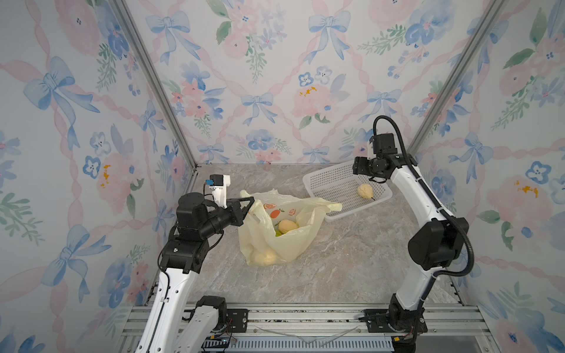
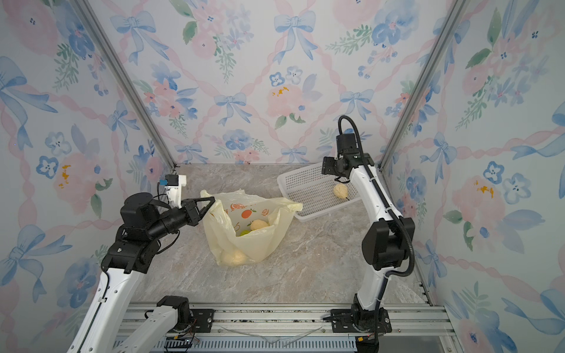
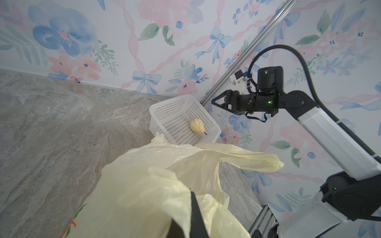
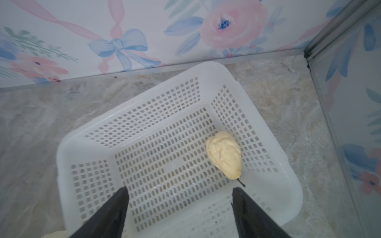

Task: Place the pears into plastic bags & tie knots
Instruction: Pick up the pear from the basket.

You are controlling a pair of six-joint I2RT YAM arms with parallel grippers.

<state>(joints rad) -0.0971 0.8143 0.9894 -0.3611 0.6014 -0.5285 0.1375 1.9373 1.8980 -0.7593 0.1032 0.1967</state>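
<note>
Three walls [image 1: 275,76] wear pale paper with pink flowers and blue bows. Shiny silver metal posts [image 1: 154,82] stand in the corners. The grey stone-look floor [image 1: 336,269] is softly lit.

Green pear [image 1: 278,234] mostly behind a bag [image 1: 287,249] fold — lowest pear [image 1: 266,257] a blur through film

- One yellow plastic bag [image 1: 275,247].
- One white basket [image 1: 328,178].
- Four pears show: one cream pear [image 1: 366,191] in the basket and three in the bag, a top cream pear [image 1: 287,226], a green pear [image 1: 278,234] and a low cream pear [image 1: 266,258] seen through the plastic.
- Two robot arms: left arm [image 1: 171,293], right arm [image 1: 406,183].
</note>
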